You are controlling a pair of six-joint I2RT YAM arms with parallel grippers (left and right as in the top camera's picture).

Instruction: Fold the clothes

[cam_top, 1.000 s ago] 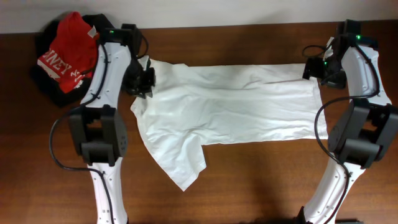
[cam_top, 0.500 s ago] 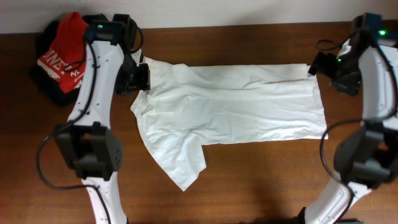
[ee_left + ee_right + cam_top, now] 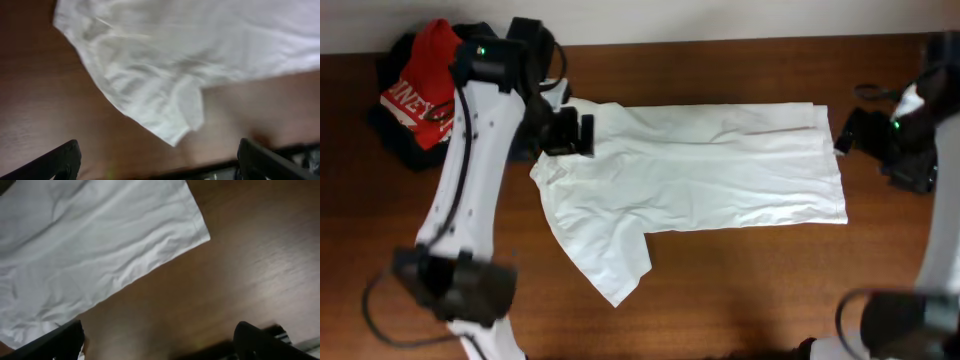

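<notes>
The clothes, a white T-shirt [image 3: 700, 170], lie flat across the table, folded lengthwise, with one sleeve [image 3: 610, 265] sticking out toward the front left. My left gripper [image 3: 570, 133] hovers over the shirt's back-left corner, open and empty. In the left wrist view the shirt [image 3: 175, 60] spreads below, and the gripper [image 3: 160, 170] has its dark fingertips [image 3: 62, 161] wide apart over bare wood. My right gripper [image 3: 850, 130] hangs just off the shirt's right edge, open. The right wrist view shows the gripper [image 3: 160, 347] over the table beside the hem corner [image 3: 197, 232].
At the back left corner a red T-shirt with white lettering [image 3: 425, 90] is heaped on dark garments [image 3: 395, 140]. Bare brown table [image 3: 750, 290] runs along the front and to the right of the shirt. A pale wall strip borders the back.
The left gripper has opened and let go of the shirt's back-left corner. The left one rose and shifted right; the right one pulled away to the right. The shirt stays flat.
</notes>
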